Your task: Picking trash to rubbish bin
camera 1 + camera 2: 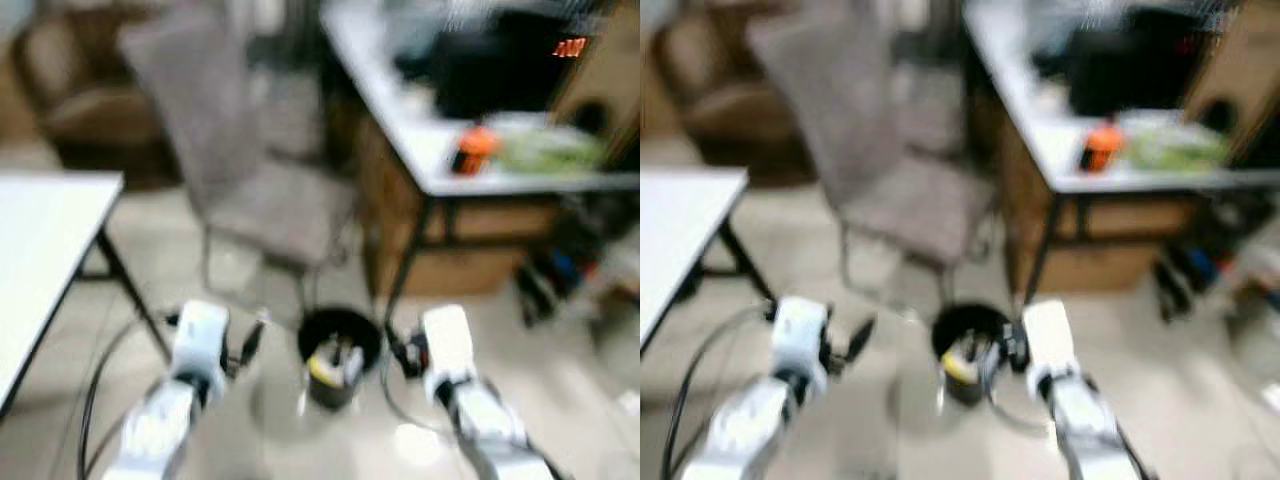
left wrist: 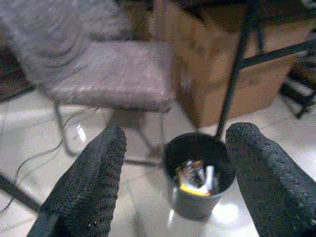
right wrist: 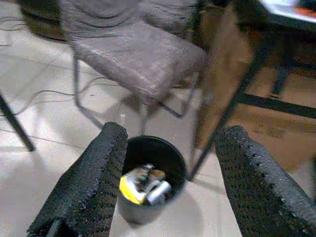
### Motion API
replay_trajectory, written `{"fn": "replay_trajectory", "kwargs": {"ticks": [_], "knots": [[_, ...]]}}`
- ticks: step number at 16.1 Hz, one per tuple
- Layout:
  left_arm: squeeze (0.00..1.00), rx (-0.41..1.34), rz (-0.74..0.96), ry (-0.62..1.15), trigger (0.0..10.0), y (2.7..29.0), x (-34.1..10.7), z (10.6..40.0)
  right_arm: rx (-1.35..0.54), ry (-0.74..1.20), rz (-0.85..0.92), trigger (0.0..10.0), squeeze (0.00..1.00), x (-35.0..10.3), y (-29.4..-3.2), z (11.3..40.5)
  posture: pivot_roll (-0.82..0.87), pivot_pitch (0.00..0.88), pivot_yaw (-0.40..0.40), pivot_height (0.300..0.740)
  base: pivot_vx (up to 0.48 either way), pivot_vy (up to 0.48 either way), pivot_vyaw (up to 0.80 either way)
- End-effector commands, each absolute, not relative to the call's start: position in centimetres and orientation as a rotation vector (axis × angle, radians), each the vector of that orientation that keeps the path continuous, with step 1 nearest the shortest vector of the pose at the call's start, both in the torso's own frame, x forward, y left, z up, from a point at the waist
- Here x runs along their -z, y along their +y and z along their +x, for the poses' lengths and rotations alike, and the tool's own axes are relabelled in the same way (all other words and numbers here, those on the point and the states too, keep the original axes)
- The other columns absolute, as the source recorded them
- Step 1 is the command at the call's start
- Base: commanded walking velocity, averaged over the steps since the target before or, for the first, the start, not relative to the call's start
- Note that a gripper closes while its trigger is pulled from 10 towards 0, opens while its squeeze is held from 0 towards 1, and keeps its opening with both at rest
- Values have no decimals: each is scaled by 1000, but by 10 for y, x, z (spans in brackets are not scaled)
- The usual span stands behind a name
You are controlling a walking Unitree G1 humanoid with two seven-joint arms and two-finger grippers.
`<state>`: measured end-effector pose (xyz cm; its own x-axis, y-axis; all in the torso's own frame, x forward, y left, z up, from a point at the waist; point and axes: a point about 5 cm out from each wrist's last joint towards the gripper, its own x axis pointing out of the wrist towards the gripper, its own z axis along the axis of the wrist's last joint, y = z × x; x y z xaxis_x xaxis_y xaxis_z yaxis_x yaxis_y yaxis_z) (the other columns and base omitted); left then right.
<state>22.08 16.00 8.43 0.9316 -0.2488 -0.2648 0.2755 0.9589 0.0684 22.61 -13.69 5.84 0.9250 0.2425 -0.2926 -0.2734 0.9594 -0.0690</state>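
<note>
Short of the black bin [image 2: 197,170] of trash [image 2: 196,177], both grippers' fingers [image 2: 94,182] [image 3: 98,180] spread, empty.

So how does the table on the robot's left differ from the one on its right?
The left table has a white top with nothing seen on it; the right table carries an orange thing, a green thing and a dark bulky thing, too blurred to name. A cardboard box sits under the right table; bare floor shows under the left. Both have pale tops and black legs.
</note>
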Motion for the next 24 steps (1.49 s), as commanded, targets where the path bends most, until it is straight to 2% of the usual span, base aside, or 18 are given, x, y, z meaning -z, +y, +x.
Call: {"fn": "replay_trajectory", "kwargs": {"ticks": [1, 9, 17, 19, 24], "knots": [[0, 264, 120, 254, 10000, 161, -86, 221, -267, 277, -116, 10000, 0, -59, -137, 226, -63, 0, -59, 740, -307, 0, 0], [0, 284, 134, 238, 10000, 160, -89, 219, -270, 211, -147, 10000, 0, -66, -134, 228, -60, 0, -61, 740, -307, 0, 0], [0, 214, 126, 189, 10000, 168, -99, 219, -312, 166, -157, 10000, 0, -72, -128, 232, -43, 0, -76, 740, -266, 0, 0], [0, 149, 121, 124, 10000, 173, -111, 225, -393, 136, -197, 10000, 0, -80, -120, 235, -36, 0, -79, 740, 0, 0, 800], [0, 55, 180, -21, 10000, 181, -136, 235, -410, 78, -178, 10000, 0, -91, -114, 240, -32, 0, -86, 740, 0, 0, 800]]}}
